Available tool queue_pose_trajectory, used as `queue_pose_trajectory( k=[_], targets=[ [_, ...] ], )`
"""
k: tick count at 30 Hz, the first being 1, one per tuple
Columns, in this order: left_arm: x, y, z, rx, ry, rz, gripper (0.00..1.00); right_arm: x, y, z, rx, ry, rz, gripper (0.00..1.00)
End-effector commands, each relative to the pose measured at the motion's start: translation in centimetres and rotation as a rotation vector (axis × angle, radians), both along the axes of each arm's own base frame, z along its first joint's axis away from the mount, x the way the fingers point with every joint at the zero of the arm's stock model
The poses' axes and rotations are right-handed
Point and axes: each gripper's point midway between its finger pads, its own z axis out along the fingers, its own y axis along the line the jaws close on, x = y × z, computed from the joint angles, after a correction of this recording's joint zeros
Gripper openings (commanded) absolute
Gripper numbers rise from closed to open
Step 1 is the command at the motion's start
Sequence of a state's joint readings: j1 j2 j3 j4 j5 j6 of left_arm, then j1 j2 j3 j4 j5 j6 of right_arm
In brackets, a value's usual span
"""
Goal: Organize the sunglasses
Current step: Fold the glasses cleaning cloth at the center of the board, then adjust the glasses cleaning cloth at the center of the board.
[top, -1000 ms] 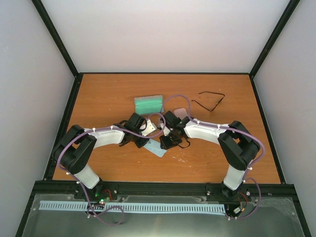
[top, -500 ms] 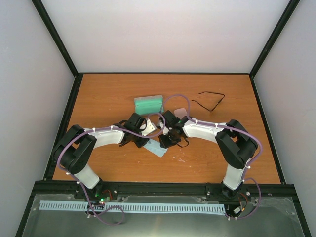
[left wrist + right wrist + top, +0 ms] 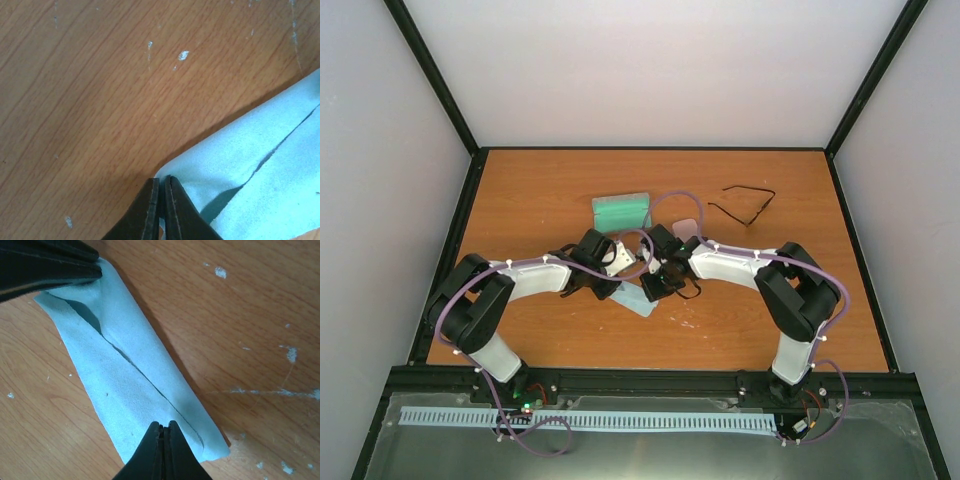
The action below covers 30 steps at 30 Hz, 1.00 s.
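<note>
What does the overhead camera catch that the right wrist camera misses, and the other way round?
Overhead only: the sunglasses lying far right on the table, and a green oblong item. Right wrist only: the fold line in the light-blue cloth close up, with the left gripper shut on one end and the right gripper shut empty above the other. Both: that cloth on the wooden table.

Matt black right claw [image 3: 162, 426] hovers over fuzzy cloth [image 3: 131, 377] on scuffed wood-grain table [image 3: 240, 315]

We count one pair of sunglasses [image 3: 750, 189], one blue cloth [image 3: 130, 385], one green pouch [image 3: 620, 211], one pale object [image 3: 686, 228] partly hidden, two arms, left arm [image 3: 535, 278], right arm [image 3: 735, 266].
</note>
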<state>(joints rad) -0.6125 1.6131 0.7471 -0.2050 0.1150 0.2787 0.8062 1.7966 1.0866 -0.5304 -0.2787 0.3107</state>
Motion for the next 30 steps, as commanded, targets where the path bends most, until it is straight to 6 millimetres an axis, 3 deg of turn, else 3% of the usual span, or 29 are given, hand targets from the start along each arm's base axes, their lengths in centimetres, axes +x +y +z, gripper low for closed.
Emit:
queue_pose_trajectory(
  k=[1, 4, 9, 13, 20, 30],
  targets=[
    [-0.7, 0.9, -1.0, 0.044, 0.024, 0.010, 0.05, -3.7, -1.0, -2.0, -0.075, 0.089, 0.060, 0.03],
    [-0.8, 1.0, -1.1, 0.046, 0.028, 0.011, 0.00, -3.1, -1.5, -0.7, -0.061, 0.042, 0.026, 0.03],
    [-0.8, 1.4, -1.1, 0.056, 0.028, 0.031, 0.00, -0.4, -4.3, 2.0, 0.023, -0.047, -0.165, 0.30],
    [-0.9, 1.4, -1.2, 0.052, 0.033, 0.033, 0.00, 0.7, -6.2, 1.8, 0.047, -0.040, -0.249, 0.31],
    [-0.7, 1.2, -1.2, 0.052, 0.040, 0.041, 0.01, 1.7, -4.5, 0.6, 0.034, 0.012, -0.222, 0.30],
    [-0.3, 1.4, -1.0, 0.053, 0.023, 0.057, 0.01, 0.8, -3.1, -0.6, -0.028, 0.025, -0.176, 0.33]
  ],
)
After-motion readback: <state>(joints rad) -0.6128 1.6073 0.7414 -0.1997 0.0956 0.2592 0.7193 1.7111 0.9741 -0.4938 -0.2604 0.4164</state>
